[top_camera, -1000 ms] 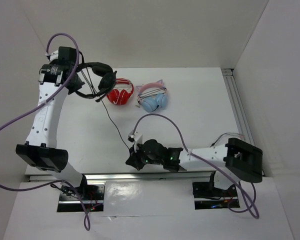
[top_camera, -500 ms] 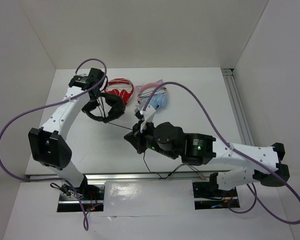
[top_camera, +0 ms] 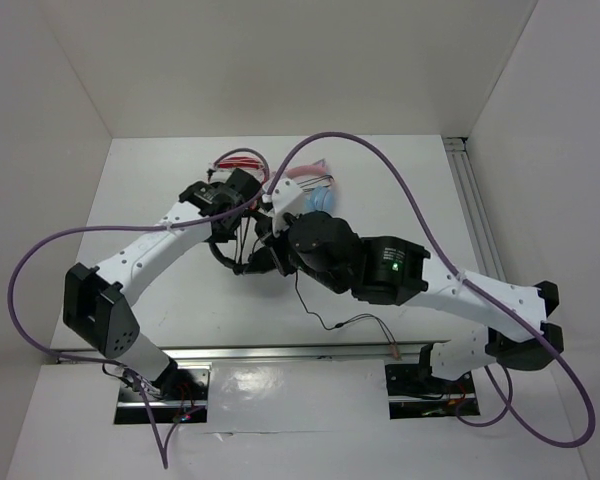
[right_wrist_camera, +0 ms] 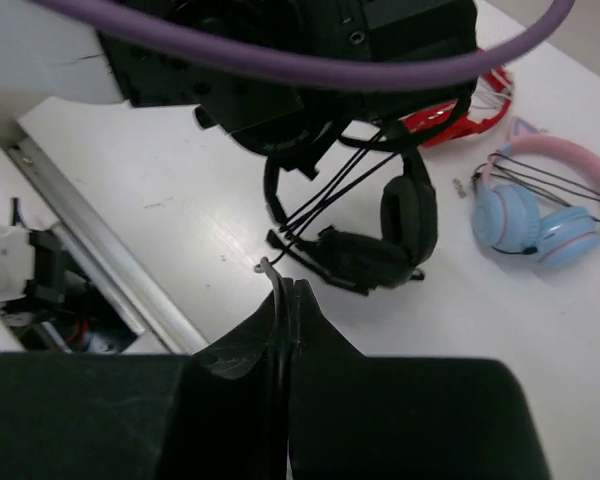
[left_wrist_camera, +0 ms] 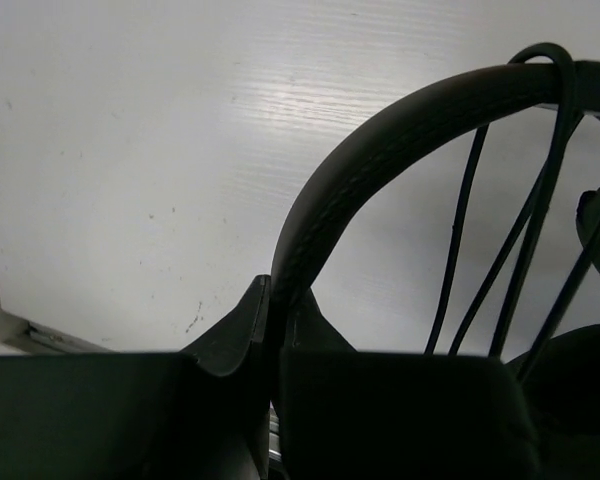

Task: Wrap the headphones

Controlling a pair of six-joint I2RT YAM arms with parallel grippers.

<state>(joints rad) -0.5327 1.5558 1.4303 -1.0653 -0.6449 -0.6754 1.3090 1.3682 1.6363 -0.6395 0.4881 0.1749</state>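
The black headphones (top_camera: 223, 254) hang over the table's middle. My left gripper (top_camera: 235, 215) is shut on their padded headband (left_wrist_camera: 400, 120), which runs up from between the jaws (left_wrist_camera: 280, 300). Several strands of the thin black cable (left_wrist_camera: 458, 250) cross the headband's arc. My right gripper (top_camera: 258, 262) sits just right of the earcups (right_wrist_camera: 380, 250) and is shut on the cable (right_wrist_camera: 280, 275), which is pinched between its jaws (right_wrist_camera: 288, 292). The rest of the cable (top_camera: 315, 318) trails over the table toward the front rail.
Red-and-white headphones (top_camera: 238, 160) lie behind the left gripper, also in the right wrist view (right_wrist_camera: 465, 110). Light-blue and pink cat-ear headphones (top_camera: 322, 198) lie right of them, also in the right wrist view (right_wrist_camera: 540, 215). A metal rail (top_camera: 280, 352) runs along the front edge and another (top_camera: 475, 210) along the right.
The left arm has carried the black headphones right and nearer, to the table's middle. The right arm has risen and moved back with the cable, close beside the earcups.
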